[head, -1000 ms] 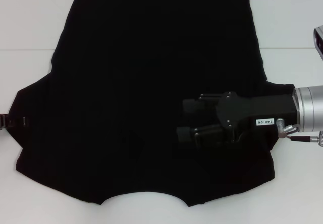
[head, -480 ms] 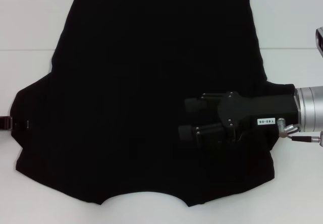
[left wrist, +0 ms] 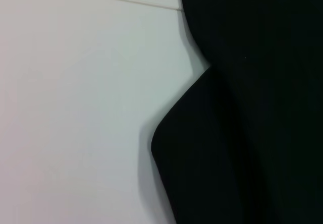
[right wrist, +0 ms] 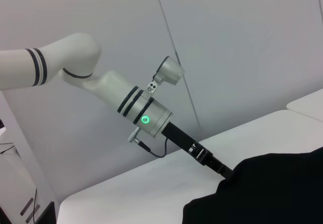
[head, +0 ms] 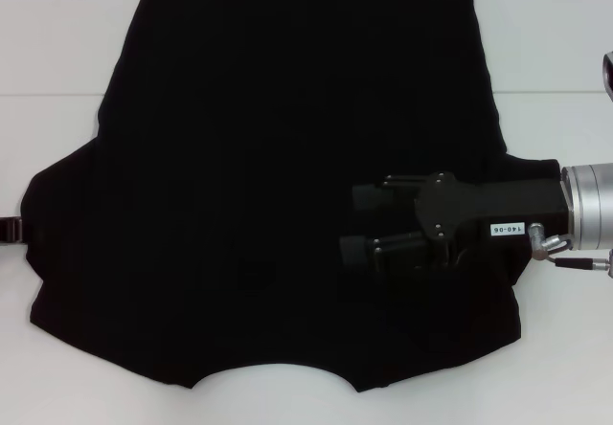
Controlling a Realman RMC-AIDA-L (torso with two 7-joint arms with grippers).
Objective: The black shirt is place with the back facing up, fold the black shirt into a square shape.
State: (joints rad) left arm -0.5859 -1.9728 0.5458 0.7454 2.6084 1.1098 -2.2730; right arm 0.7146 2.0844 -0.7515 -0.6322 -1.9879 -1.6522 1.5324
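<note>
A: A large plain black soft-cloth short-sleeved shirt (head: 287, 186) is seen spread flat across the white table (head: 57, 42), collar notch at the near edge, hem at the far side, no lettering in sight. The right gripper (head: 352, 222) is held well above the cloth toward the right sleeve, its two black fingers (head: 369, 195) parted and nothing pinched between them.

B: And the left gripper (head: 10, 231)?

A: Only a dark tip is shown at the edge of the left sleeve in the head view; from the right wrist view it is seen reaching the sleeve's edge. Whether it is spread or pressed together cannot be told.

B: What could be spoiled from here?

A: Black fingers over black cloth are hard to separate, so contact cannot be confirmed. If the right gripper is closed too high, nothing is likely caught; if too deep, both layers may be bunched and the fold dragged crooked. A sleeve lifted on one side only could be pulled askew, and the square shape lost.

B: Any containers in the frame?

A: None are seen; only the shirt is carried by the table.
</note>
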